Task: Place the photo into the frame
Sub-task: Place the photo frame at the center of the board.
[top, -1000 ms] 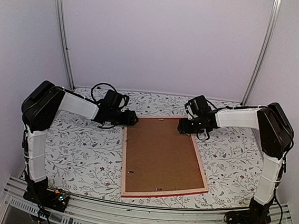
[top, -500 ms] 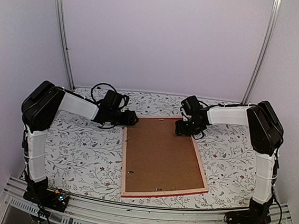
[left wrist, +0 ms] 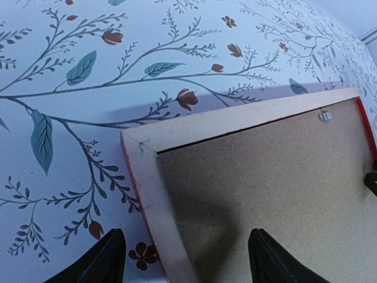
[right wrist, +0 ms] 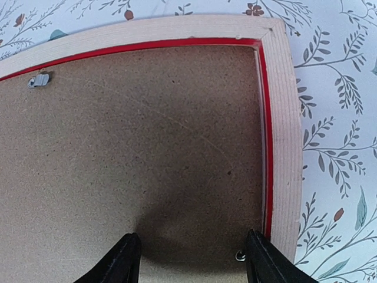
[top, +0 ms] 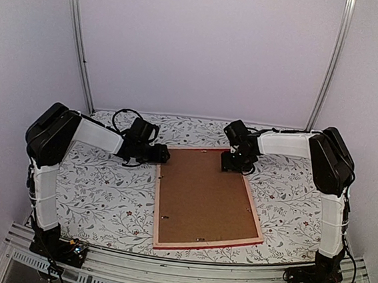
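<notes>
The frame (top: 157, 205) lies face down on the flowered cloth, pale wood rails up, with a thin red edge showing. A brown backing board (top: 204, 196) fills it. The photo is hidden. My left gripper (top: 165, 155) hovers open at the frame's far left corner. In the left wrist view this gripper (left wrist: 188, 259) straddles the left rail (left wrist: 159, 194), one fingertip over cloth and the other over the board (left wrist: 271, 171). My right gripper (top: 230, 164) is open at the far right corner. In its wrist view that gripper (right wrist: 191, 259) has both fingertips above the board (right wrist: 147, 135), just inside the right rail (right wrist: 283, 135).
Small metal clips hold the board along the rails, one at the far rail (right wrist: 39, 79) and one by my right fingertip (right wrist: 240, 255). The flowered tablecloth (top: 103, 193) spreads on both sides of the frame. White walls and two metal posts close the back.
My right arm has turned its gripper slightly, keeping it over the frame's far right corner. The left gripper has shifted slightly toward the far left corner. The frame has not moved.
</notes>
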Motion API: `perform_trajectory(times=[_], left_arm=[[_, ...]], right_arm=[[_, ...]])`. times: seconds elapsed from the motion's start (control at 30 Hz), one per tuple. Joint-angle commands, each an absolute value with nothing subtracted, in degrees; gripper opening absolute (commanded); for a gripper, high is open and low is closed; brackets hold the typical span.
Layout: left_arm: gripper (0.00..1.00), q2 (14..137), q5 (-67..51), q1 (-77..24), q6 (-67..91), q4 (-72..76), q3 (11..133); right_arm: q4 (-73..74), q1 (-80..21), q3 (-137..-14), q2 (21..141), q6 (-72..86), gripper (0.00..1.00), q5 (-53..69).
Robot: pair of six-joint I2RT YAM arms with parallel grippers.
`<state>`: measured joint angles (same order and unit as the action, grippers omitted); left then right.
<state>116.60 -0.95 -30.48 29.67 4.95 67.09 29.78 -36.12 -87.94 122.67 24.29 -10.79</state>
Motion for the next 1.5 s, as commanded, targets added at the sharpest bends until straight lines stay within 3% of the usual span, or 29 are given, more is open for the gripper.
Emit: perform_trajectory(times=[0.0, 0.8, 1.03, 1.47], left_arm=[[0.74, 114.7, 2.4, -31.4, 30.4, 3.9, 66.0], [0.74, 111.4, 3.5, -34.1, 32.2, 6.2, 59.5], [0.75, 109.0, 3.9, -34.0, 31.6, 6.9, 58.1], [0.99, 108.8, 1.3, -30.9, 25.5, 5.2, 63.2]], right_arm=[[38.2, -36.7, -87.4, 122.9, 26.7, 0.63, -10.5], [33.7, -35.1, -81.5, 117.8, 26.9, 0.59, 4.1], [33.1, -35.2, -81.0, 114.0, 25.2, 0.59, 1.3], [35.8, -39.0, -79.0, 109.9, 26.5, 0.65, -5.7]])
